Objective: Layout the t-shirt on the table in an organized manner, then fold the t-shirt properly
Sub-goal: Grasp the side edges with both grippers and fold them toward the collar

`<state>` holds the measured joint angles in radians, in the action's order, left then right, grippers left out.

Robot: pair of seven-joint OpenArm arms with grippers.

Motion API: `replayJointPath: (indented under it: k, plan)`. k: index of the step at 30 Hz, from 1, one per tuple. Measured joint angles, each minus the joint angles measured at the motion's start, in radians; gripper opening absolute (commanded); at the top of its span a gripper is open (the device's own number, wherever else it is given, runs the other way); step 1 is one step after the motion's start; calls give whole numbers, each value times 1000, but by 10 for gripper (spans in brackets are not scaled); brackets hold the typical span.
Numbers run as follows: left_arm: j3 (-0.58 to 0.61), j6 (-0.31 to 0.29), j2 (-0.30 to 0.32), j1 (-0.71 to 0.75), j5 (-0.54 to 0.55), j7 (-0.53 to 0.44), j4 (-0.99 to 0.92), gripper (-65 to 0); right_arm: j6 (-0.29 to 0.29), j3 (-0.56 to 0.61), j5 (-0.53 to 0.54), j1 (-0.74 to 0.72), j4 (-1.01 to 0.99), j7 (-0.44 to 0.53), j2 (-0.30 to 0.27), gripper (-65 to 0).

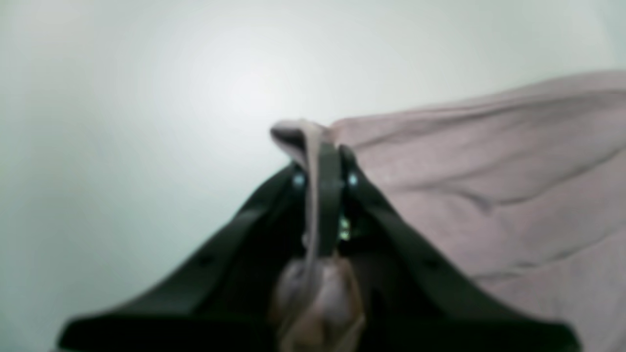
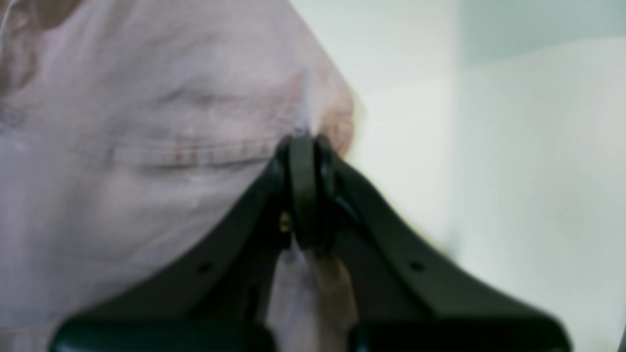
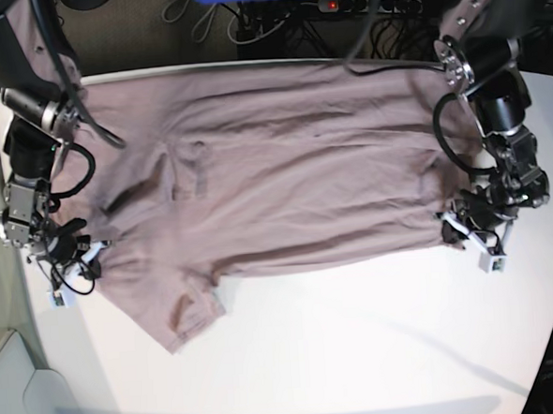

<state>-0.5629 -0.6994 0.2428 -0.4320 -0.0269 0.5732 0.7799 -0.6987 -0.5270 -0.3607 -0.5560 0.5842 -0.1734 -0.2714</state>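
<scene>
T-shirt (image 3: pixel 284 169) spread across table (image 3: pixel 360 343), wrinkled, one sleeve skewed; layout nearly complete, no fold made. Left gripper (image 1: pixel 323 161) pinches cloth edge at one side. Right gripper (image 2: pixel 303 146) pinches opposite edge. Remaining: flatten out, then all folds.

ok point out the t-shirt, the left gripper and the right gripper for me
t-shirt (image 3: pixel 284 178), base view, middle of the spread body
left gripper (image 1: pixel 324 151), left wrist view, tips shut on a pinch of cloth
right gripper (image 2: pixel 304 146), right wrist view, tips shut on the shirt's edge
</scene>
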Motion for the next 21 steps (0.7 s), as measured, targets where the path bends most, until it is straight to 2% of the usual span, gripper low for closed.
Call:
replayJointPath:
  k: [3, 9, 13, 16, 21]
  plan:
    - [-3, -1, -8, 10, -3, 71, 101, -647, -4, -2, -6, -5, 42, -23, -4, -650]
    - [-3, -4, -24, 37, 9, 139, 238, -647, -4, -3, 3, 1, 101, -8, -13, -650]
    - [-2, -5, -42, 64, 10, 180, 311, -647, -5, -3, 58, 76, 175, -21, -19, -650]
    - [-5, -6, -54, 82, 10, 204, 358, -647, -11, -3, 120, 129, 263, -89, -19, -650]
    - [0, -7, -86, 122, 16, 252, 468, -647, -11, -2, 220, 229, 442, -135, -21, -650]
